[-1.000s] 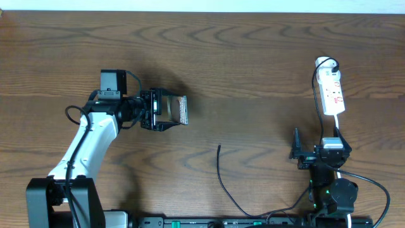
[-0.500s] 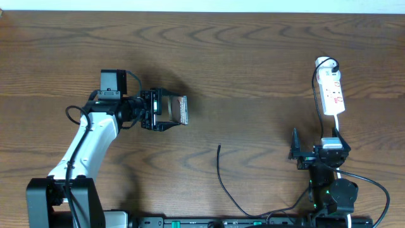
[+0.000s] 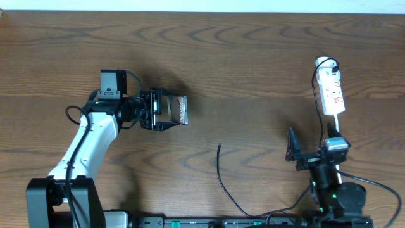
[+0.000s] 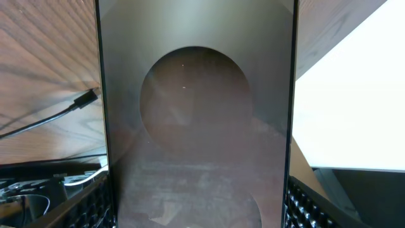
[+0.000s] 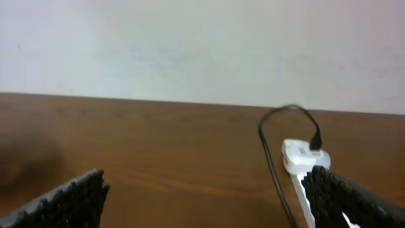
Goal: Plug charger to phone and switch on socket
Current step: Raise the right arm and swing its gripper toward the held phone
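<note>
Brown wood grain runs across the whole surface (image 3: pixel 253 57), and very little on it has changed in the last second. Only the right arm has moved: its wrist has swung a touch, so the right tool (image 5: pixel 209 202) now sits slightly further left in the overhead view. Its jaws are spread wide with nothing between them, facing the far wall. The left tool (image 3: pixel 172 111) has not moved. It is clamped across the two long edges of the phone (image 3: pixel 182 109), holding it clear of the wood left of centre. From the left wrist the bronze back and its dark circle fill the space between the fingers (image 4: pixel 95 202). The charger (image 3: pixel 219 171) lies as it did, curving up from the near edge, with its plug tip (image 3: pixel 219 147) free on bare wood, well apart from the phone and to its lower right. The socket (image 3: pixel 331 93) sits by the right edge, its end with the black plug toward the far side and its white cord trailing back toward the right arm. Between phone, plug tip and socket there is broad open wood, and the far half is unobstructed.
</note>
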`<action>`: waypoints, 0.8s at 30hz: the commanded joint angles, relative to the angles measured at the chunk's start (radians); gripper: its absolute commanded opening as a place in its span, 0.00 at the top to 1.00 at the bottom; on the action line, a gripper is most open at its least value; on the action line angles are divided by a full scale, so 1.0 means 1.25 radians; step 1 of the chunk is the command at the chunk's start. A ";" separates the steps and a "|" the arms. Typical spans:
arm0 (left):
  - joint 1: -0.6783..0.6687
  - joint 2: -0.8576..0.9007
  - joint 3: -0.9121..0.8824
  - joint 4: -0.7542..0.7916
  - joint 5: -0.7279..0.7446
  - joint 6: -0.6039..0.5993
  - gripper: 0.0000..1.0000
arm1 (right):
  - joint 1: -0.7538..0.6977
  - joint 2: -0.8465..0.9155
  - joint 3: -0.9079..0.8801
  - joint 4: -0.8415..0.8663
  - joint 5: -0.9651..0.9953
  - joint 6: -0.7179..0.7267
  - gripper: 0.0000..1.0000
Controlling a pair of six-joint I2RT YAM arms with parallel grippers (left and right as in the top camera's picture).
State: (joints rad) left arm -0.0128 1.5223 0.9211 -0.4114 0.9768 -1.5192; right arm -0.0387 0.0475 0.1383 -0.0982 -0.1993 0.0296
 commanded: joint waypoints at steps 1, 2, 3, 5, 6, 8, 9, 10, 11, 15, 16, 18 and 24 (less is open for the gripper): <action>0.000 -0.017 0.005 0.002 -0.002 -0.004 0.93 | 0.006 0.072 0.135 -0.033 -0.033 0.026 0.01; 0.000 -0.017 0.005 0.002 -0.009 -0.004 0.93 | 0.006 0.111 0.176 -0.048 -0.042 0.027 0.01; 0.000 -0.017 0.005 0.002 -0.019 -0.003 0.93 | 0.006 0.155 0.219 -0.061 -0.063 0.027 0.01; 0.000 -0.017 0.005 0.002 -0.035 -0.001 0.93 | 0.006 0.257 0.315 -0.096 -0.123 0.027 0.01; -0.001 -0.017 0.005 0.002 -0.041 -0.001 0.93 | 0.006 0.311 0.366 -0.121 -0.154 0.034 0.01; -0.005 -0.017 0.005 0.002 -0.060 -0.001 0.92 | 0.006 0.422 0.473 -0.193 -0.201 0.069 0.01; -0.010 -0.017 0.005 0.002 -0.072 -0.001 0.93 | 0.006 0.477 0.529 -0.243 -0.211 0.103 0.01; -0.016 -0.017 0.005 0.002 -0.088 -0.001 0.93 | 0.006 0.529 0.584 -0.297 -0.215 0.145 0.01; -0.023 -0.017 0.005 0.002 -0.107 -0.001 0.93 | 0.006 0.580 0.637 -0.346 -0.225 0.184 0.01; -0.060 -0.017 0.005 0.002 -0.183 -0.002 0.93 | 0.006 0.756 0.798 -0.460 -0.342 0.279 0.01; -0.068 -0.017 0.005 0.002 -0.195 -0.002 0.93 | 0.006 0.785 0.817 -0.461 -0.369 0.278 0.01; -0.079 -0.017 0.005 0.002 -0.212 -0.004 0.93 | 0.006 0.838 0.834 -0.443 -0.372 0.284 0.01; -0.091 -0.017 0.005 0.001 -0.253 -0.004 0.93 | 0.006 0.952 0.836 -0.411 -0.450 0.434 0.01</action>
State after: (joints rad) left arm -0.1219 1.5223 0.9211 -0.4122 0.6994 -1.5192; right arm -0.0383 1.1877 1.1645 -0.6182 -0.6704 0.4351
